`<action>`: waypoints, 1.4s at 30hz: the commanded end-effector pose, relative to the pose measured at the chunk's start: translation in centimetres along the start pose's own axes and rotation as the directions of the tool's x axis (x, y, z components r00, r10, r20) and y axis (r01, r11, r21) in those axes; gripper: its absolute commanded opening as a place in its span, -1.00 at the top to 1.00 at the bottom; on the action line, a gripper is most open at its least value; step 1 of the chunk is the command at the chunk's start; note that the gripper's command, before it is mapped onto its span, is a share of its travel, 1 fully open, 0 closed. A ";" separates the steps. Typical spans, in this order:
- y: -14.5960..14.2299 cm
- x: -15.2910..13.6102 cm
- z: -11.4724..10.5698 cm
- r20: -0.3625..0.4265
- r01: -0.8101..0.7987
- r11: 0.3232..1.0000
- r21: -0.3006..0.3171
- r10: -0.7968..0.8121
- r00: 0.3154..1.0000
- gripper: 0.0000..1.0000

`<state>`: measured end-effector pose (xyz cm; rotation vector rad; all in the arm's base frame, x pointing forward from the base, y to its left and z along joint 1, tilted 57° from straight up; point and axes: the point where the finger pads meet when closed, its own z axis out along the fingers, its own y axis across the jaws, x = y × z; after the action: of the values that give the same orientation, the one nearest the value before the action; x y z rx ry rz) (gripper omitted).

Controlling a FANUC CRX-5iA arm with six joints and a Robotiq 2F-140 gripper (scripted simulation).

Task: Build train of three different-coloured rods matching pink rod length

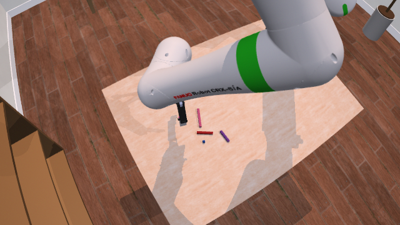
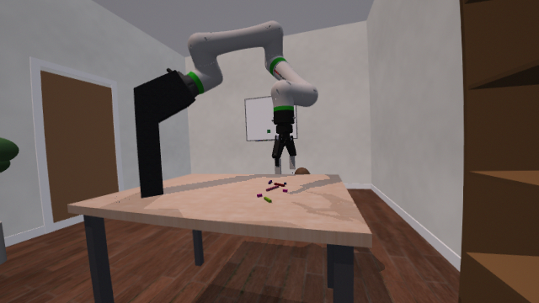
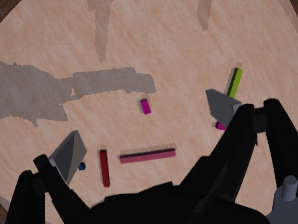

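My gripper (image 1: 183, 124) (image 2: 285, 167) (image 3: 143, 122) is open and empty, above the table. A magenta rod (image 2: 285, 190) (image 3: 145, 106) lies between its spread fingers in the wrist view, well below them. A second magenta rod (image 2: 259, 195) (image 3: 220, 126) is partly hidden by the right finger. The lime rod (image 2: 268, 199) (image 3: 235, 83) lies near it. The pink rod (image 1: 199, 117) (image 2: 272, 188) (image 3: 148, 156) lies near the red rod (image 1: 204, 132) (image 2: 279, 184) (image 3: 104, 168). The blue rod (image 1: 204, 142) (image 2: 285, 183) (image 3: 82, 166) is beside the red. The purple rod (image 1: 224, 136) (image 2: 270, 182) is outside the wrist view.
The rods lie apart on the wooden table (image 1: 250, 125) (image 2: 202, 206). The arm covers part of the table in the top view. A brown shelf (image 1: 31, 162) (image 2: 501, 210) stands beyond the table's edge.
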<state>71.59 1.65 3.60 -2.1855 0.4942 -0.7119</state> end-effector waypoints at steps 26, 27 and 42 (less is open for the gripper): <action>0.1 0.0 0.0 -0.004 0.030 1.000 0.007 -0.030 1.000 0.71; 0.1 0.0 0.0 -0.004 0.030 1.000 0.007 -0.030 1.000 0.71; 0.1 0.0 0.0 -0.004 0.030 1.000 0.007 -0.030 1.000 0.71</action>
<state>71.60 1.59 3.54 -2.1895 0.4611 -0.7327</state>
